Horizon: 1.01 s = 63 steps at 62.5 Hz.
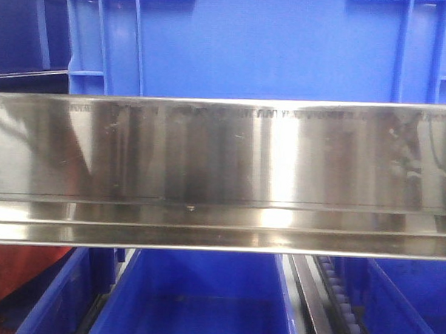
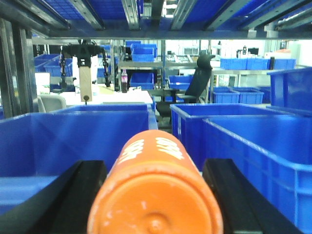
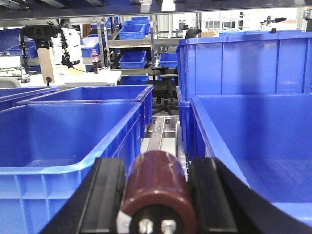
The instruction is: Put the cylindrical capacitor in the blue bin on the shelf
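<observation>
My left gripper (image 2: pixel 155 183) is shut on an orange cylindrical capacitor (image 2: pixel 156 190) with white print, held over the rim between two blue bins (image 2: pixel 73 136). My right gripper (image 3: pixel 157 187) is shut on a dark brown cylindrical capacitor (image 3: pixel 158 187) with two screw terminals, held above the gap between a left blue bin (image 3: pixel 63 141) and a right blue bin (image 3: pixel 253 141). The shelf's shiny steel front rail (image 1: pixel 223 174) fills the front view, with blue bins (image 1: pixel 202 299) below it and a blue crate (image 1: pixel 251 42) above. Neither gripper shows in the front view.
Roller tracks (image 3: pixel 163 131) run between the bins. A stacked blue crate (image 3: pixel 234 63) stands at the right. Shelf rails (image 2: pixel 146 14) run overhead. A black office chair (image 2: pixel 195 87), another robot (image 2: pixel 85 63) and more racks of blue bins stand behind.
</observation>
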Tool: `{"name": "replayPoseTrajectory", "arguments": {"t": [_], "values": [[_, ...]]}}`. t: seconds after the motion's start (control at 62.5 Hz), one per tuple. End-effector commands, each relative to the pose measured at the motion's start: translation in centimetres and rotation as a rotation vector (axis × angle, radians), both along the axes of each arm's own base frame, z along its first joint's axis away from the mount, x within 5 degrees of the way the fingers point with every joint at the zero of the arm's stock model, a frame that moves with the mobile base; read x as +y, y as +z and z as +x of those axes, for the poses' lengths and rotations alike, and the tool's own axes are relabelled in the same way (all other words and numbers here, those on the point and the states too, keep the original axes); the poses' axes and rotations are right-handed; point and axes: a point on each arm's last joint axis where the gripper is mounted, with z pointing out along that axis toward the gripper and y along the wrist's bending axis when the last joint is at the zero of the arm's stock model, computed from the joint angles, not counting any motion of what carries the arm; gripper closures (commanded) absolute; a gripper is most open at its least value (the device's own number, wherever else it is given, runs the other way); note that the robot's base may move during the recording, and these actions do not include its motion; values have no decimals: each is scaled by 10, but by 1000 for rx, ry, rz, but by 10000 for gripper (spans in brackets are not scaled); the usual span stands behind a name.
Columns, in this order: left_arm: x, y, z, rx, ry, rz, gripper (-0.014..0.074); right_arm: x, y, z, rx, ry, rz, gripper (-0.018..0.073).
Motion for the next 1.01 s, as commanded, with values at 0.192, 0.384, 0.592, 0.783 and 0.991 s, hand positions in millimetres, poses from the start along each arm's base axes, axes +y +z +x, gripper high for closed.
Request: {"name": "replayPoseTrajectory", "arguments": {"t": [0.192, 0.384, 0.592, 0.783, 0.991], "values": [[0, 8, -1, -44, -7, -21, 708, 1, 8, -1, -80, 10, 44, 727], [-5, 23, 19, 128, -73, -65, 708, 4, 32, 16, -108, 38, 135, 727], [-15, 50, 65, 190, -233, -63, 708, 9, 55, 54, -57, 36, 129, 727], [-24, 72, 116, 248, -334, -72, 708, 19, 71, 88, -19, 68, 124, 727], [-49, 91, 168, 286, -432, 21, 708, 54, 81, 119, 1, 211, -4, 727]]}}
